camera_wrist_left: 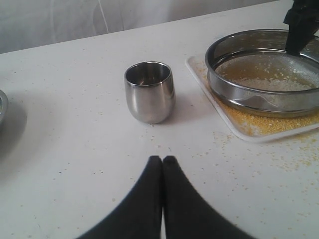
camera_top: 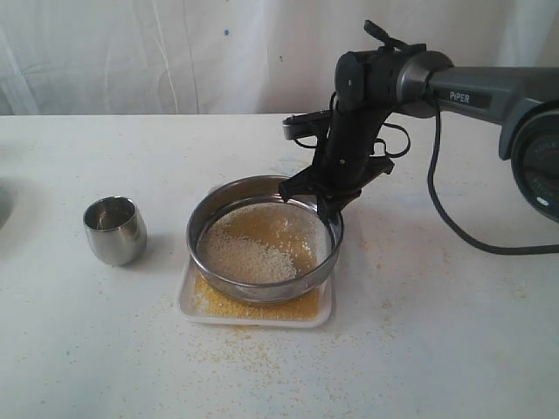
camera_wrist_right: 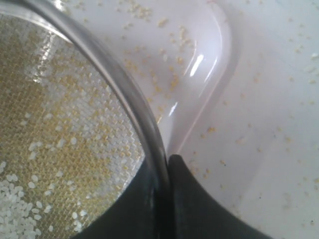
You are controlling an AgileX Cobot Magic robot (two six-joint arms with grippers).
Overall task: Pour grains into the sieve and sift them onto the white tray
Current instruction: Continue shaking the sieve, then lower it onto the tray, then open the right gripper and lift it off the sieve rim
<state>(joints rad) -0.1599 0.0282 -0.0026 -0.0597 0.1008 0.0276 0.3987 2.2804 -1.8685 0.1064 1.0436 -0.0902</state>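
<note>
sieve held by its rim over the tray, fine grains already through

the right gripper (camera_top: pixel 327 206) is clenched on the rim of the wide, shallow round stainless-steel sieve (camera_top: pixel 262 291), one finger inside the ring and one outside. that hold likely lets the arm shake it without touching the mesh. the sieve sits directly over the flat square white tray (camera_top: pixel 185 301), so most of what drops lands inside the low rim. whether it rests on the tray or hangs just above, i cannot tell. yellow-golden grains (camera_top: pixel 253 308) lie on the tray beneath, and paler ones lie on the mesh. the left gripper (camera_wrist_left: pixel 162 164) is clamped together on nothing, low over the white table (camera_top: pixel 437 349), near the small rounded steel cup (camera_top: pixel 114 229), which stands upright and looks empty.
</note>
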